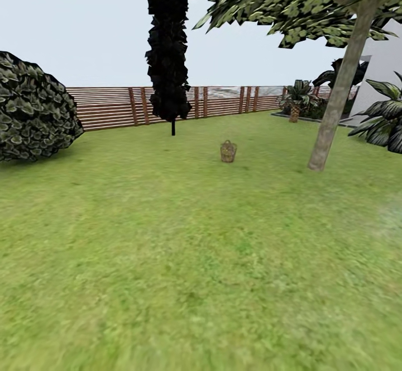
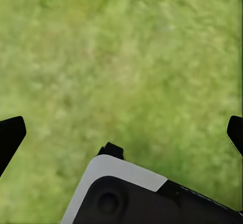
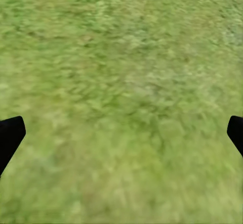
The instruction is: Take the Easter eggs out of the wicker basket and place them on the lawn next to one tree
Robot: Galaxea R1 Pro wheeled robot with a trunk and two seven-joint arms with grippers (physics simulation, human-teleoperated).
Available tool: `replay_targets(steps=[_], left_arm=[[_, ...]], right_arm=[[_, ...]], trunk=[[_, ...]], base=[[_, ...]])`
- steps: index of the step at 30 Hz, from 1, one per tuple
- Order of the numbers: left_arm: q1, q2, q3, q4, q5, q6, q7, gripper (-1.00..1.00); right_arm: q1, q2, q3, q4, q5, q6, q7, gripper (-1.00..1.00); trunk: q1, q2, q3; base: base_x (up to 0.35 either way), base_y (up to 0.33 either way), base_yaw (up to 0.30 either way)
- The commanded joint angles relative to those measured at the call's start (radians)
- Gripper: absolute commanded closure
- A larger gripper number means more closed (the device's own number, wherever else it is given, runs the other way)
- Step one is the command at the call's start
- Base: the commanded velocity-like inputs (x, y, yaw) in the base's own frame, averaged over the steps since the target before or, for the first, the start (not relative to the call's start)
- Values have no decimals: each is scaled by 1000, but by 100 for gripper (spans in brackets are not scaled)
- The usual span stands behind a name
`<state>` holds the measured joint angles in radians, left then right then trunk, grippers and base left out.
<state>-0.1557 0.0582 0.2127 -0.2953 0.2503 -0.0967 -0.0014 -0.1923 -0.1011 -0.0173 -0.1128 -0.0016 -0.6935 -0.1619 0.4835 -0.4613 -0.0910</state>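
Left fingers: the left gripper (image 2: 121,133) hangs over bare grass, its two dark fingertips (image 2: 11,133) at opposite edges of the left wrist view, so spread wide with nothing between them.
Right fingers: the right gripper (image 3: 121,133) is the same, tips (image 3: 11,132) far apart over grass, holding nothing.
Wicker basket: the wicker basket (image 1: 228,151) stands upright on the lawn (image 1: 167,259) at about 12 o'clock, well away across open grass.
Easter eggs: too far and too small to make out; I cannot tell whether all three sit inside.
Tree: the tree (image 1: 338,100) with the pale leaning trunk rises at about 1 o'clock, near the basket and to its right.
Other landmarks: a dark cypress (image 1: 167,47) at 11 o'clock before the slat fence (image 1: 111,105); a round bush (image 1: 33,111) at 10 o'clock.
Step, as I judge it: the approach, with nothing yet grasped.
Risk, approach: rolling in too fast or off line could bump the light basket and tip it, scattering eggs.
Risk, reach: stopping short would force a stretched, poorly seen grab into the deep basket.
Risk, placement: mistaking the cypress for the chosen tree, or splitting eggs between trees, would fail the task.
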Motion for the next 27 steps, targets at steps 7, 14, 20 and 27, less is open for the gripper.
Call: replay_targets(steps=[7, 14, 20, 27], left_arm=[[-1, 0, -3, 1, 10, -3, 0, -100], [-1, 0, -3, 1, 10, -3, 0, -100], [-1, 0, -3, 1, 10, -3, 0, -100], [-1, 0, -3, 1, 10, -3, 0, -100]], right_arm=[[-1, 1, -1, 1, 0, -3, -1, -100], [-1, 1, -1, 1, 0, -3, -1, -100], [-1, 1, -1, 1, 0, -3, -1, -100], [-1, 1, -1, 0, 0, -3, -1, -100]], trunk=[[1, -2, -2], [1, -2, -2], [1, -2, -3], [1, -2, -10]], base=[[331, 0, 0], [331, 0, 0], [331, 0, 31], [332, 0, 133]])
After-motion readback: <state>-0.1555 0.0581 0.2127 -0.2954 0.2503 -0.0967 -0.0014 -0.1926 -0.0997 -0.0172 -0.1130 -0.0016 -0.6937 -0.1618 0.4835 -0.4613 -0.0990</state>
